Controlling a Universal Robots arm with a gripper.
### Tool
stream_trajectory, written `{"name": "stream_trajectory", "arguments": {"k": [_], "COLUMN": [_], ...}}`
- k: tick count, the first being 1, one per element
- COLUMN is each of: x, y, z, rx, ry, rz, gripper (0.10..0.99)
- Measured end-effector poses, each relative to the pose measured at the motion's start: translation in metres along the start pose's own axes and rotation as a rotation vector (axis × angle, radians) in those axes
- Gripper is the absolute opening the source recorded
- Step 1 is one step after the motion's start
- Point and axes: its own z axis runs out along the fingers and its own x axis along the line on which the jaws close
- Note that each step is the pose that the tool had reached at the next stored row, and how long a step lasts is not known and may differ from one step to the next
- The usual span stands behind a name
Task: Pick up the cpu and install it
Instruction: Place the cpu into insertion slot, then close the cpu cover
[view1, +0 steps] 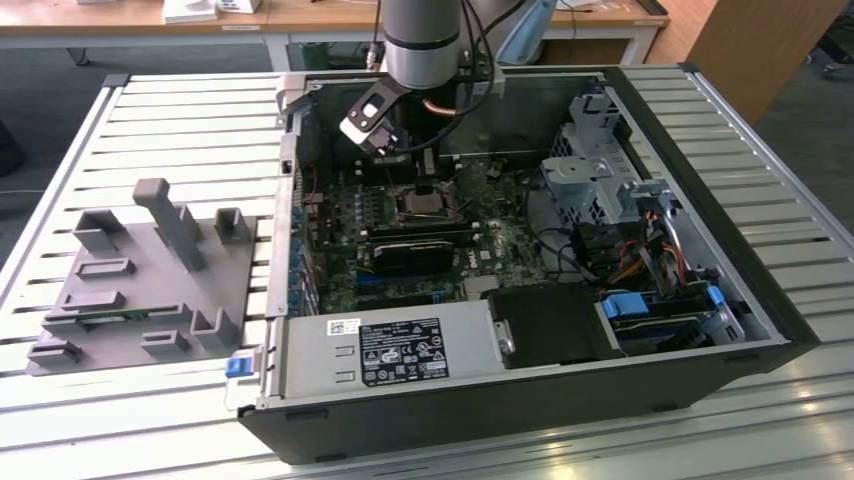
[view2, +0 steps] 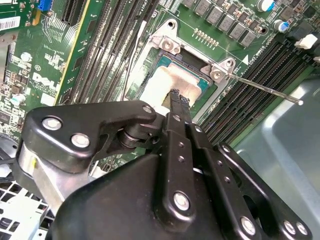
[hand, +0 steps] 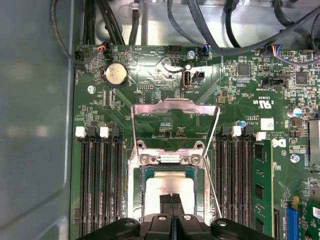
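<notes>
Inside the open computer case (view1: 534, 405), which lies on its side on the slatted tabletop (view1: 174, 120), the gripper (view1: 424, 190) hangs straight down over the motherboard socket (hand: 134, 175). The socket sits on the motherboard (hand: 240, 90) in the half of the case toward the exterior view's left, away from the power supply (view1: 387, 355) along the case's near edge. The cpu (view2: 167, 80) lies flat in the socket, its pale metal top facing up, its edges parallel to the socket frame. The load plate (hand: 175, 122) stands hinged open, and the thin retention lever (view2: 265, 90) sticks out clear of the socket, over the memory slots (view2: 235, 115). In both wrist views the two narrow fingers (hand: 166, 205) are pressed together with no gap between them and nothing clamped. Their tips sit over the middle of the cpu's top (hand: 170, 186); whether they touch it cannot be told. Empty memory slots (hand: 100, 185) flank the socket on one side; a green memory stick (hand: 260, 185) stands in a slot on the other side. A grey parts fixture (view1: 147, 280) rests on the tabletop beside the case, toward the exterior view's left edge.
</notes>
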Motion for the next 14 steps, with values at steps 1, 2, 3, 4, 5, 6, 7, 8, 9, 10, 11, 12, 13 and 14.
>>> {"name": "stream_trajectory", "arguments": {"k": [1, 2, 3, 4, 5, 6, 7, 8, 9, 10, 11, 12, 13, 14], "x": [0.0000, 0.0000, 0.0000, 0.0000, 0.0000, -0.0001, -0.0001, -0.0001, -0.0001, -0.0001, -0.0001, -0.0001, -0.0001, -0.0001], "y": [0.0000, 0.0000, 0.0001, 0.0001, 0.0001, 0.0002, 0.0002, 0.0002, 0.0003, 0.0003, 0.0003, 0.0003, 0.0004, 0.0004], "z": [-0.0004, -0.0010, -0.0016, -0.0021, -0.0026, -0.0031, -0.0035, -0.0041, -0.0046, -0.0053, -0.0059, -0.0064, -0.0069, -0.0074], "rx": [0.000, 0.000, 0.000, 0.000, 0.000, 0.000, 0.000, 0.000, 0.000, 0.000, 0.000, 0.000, 0.000, 0.000], "ry": [-0.0001, 0.0001, 0.0002, 0.0002, 0.0002, 0.0002, 0.0003, 0.0003, 0.0003, 0.0003, 0.0002, 0.0002, 0.0002, 0.0003], "rz": [0.000, 0.000, 0.000, 0.000, 0.000, 0.000, 0.000, 0.000, 0.000, 0.000, 0.000, 0.000, 0.000, 0.000], "gripper": [0.106, 0.106, 0.106, 0.106, 0.106, 0.106, 0.106, 0.106, 0.106, 0.106, 0.106, 0.106, 0.106, 0.106]}}
